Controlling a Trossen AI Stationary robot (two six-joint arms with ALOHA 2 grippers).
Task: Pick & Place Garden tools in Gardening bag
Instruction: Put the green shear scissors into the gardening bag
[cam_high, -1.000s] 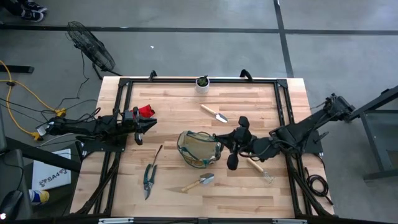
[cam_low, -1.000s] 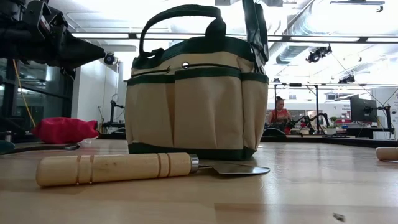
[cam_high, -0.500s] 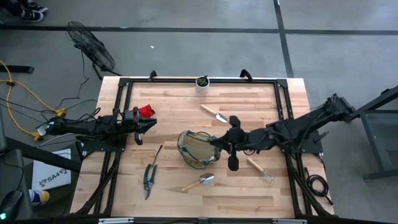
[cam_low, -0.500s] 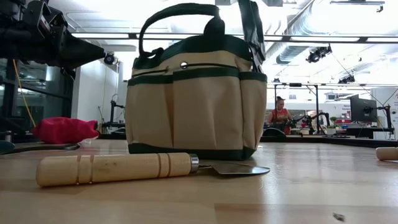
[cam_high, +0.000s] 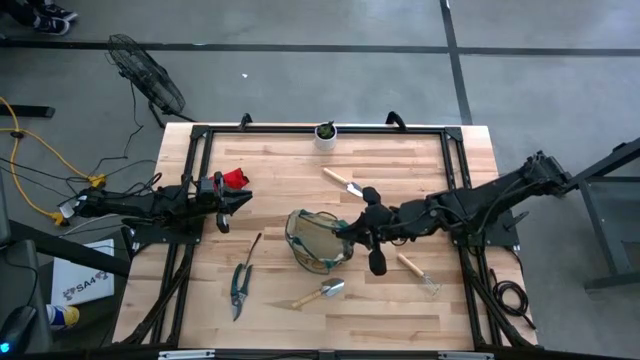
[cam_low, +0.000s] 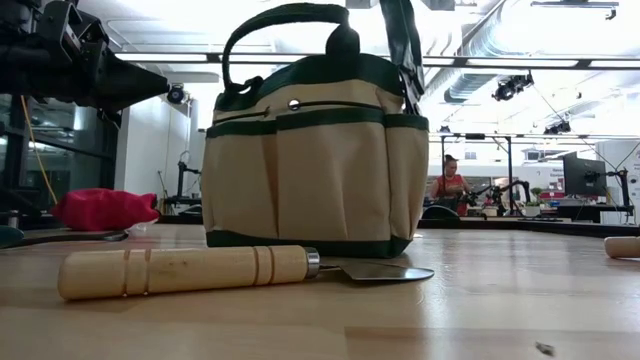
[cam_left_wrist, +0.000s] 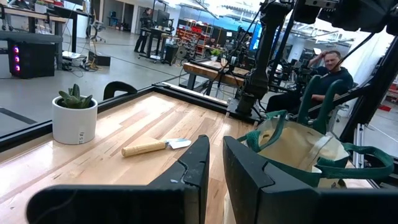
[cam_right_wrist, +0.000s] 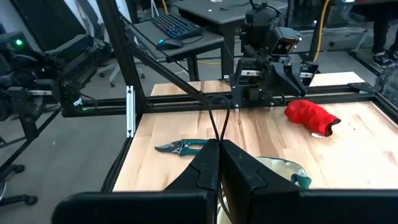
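One gardening bag (cam_high: 318, 240) stands mid-tabletop (cam_high: 280, 170), tan fabric with dark green trim and arched handles, mouth open upward. Just beside its rim the right claw (cam_high: 347, 229) is pinched closed on a thin dark handle strap. Near the bag, a wooden-handled trowel (cam_high: 320, 293) lies with its blade toward the bag; the pruning shears (cam_high: 240, 287) lie lengthwise beside it. Only the low view shows the bag's side pockets (cam_low: 310, 170). Well away from the bag, the left claw (cam_high: 226, 203) hangs nearly closed, empty, beside a red item (cam_high: 234, 178).
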